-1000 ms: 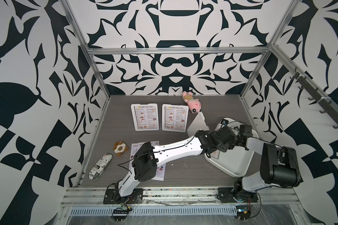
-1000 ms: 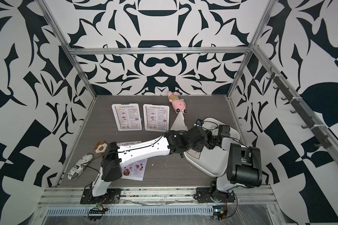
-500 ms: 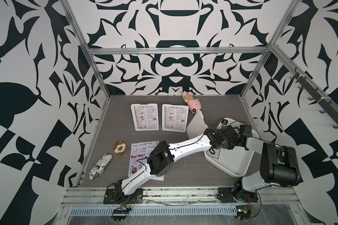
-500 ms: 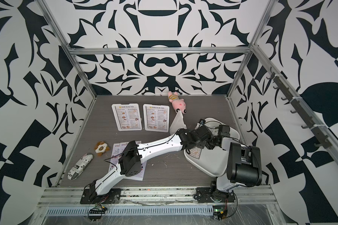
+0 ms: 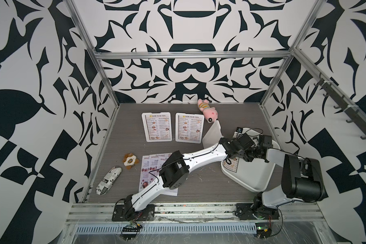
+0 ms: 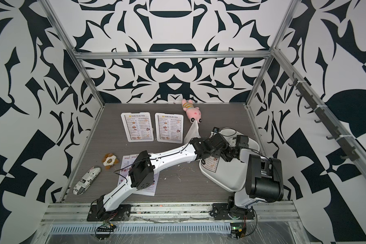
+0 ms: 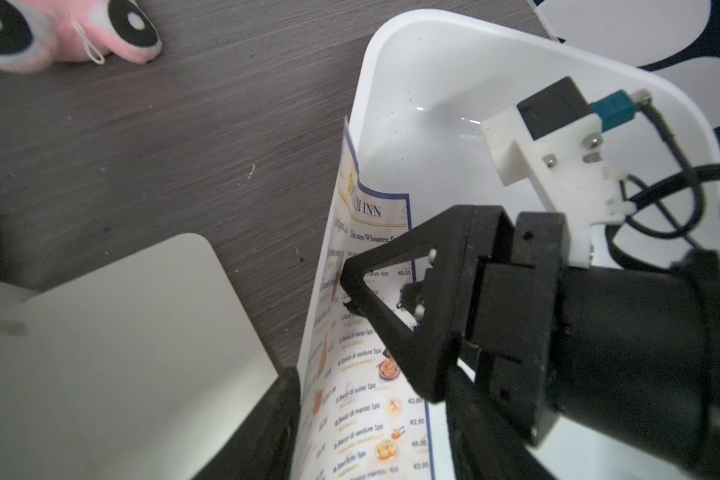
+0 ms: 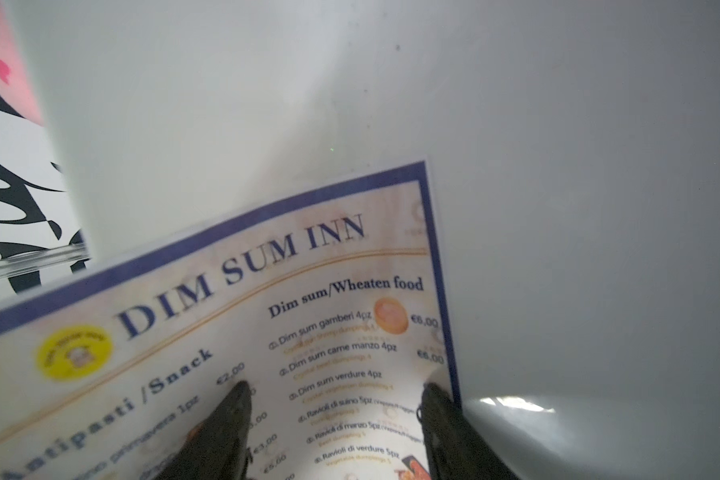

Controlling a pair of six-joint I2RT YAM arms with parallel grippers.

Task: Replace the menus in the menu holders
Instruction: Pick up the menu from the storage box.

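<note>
We are taking the white tray (image 5: 256, 177) as our mark: a smooth, glossy plastic dish, rectangular with rounded corners, sitting on the grey wood-grain table (image 5: 199, 188). Inside it, along its left rim, a DIM SUM INN menu (image 8: 267, 332) is bowing upward; it is a thin printed sheet with a dark blue border and small food photos.

The right gripper (image 8: 335, 399) is resting inside the tray with its black pointed fingers spread apart; both tips are lying on the printed face of that sheet, with nothing pinched between them. The left gripper (image 7: 373, 419) is hovering at the tray's left rim with its jaws parted too; the curled sheet is standing between them unclamped.

Just beside the tray's far left corner an empty menu holder (image 5: 212, 135) is standing — matte white plastic, flat and round-cornered. Further left of the tray two filled menu holders (image 5: 158, 126) (image 5: 189, 127) are standing upright, each showing a DIM SUM INN sheet.

Well to the tray's left the pink-lavender SPECIAL menus (image 5: 148, 169) are lying fanned flat, partly under the left arm (image 5: 199, 156); beyond the tray's far edge a soft pink plush (image 5: 207, 111) is lying.
</note>
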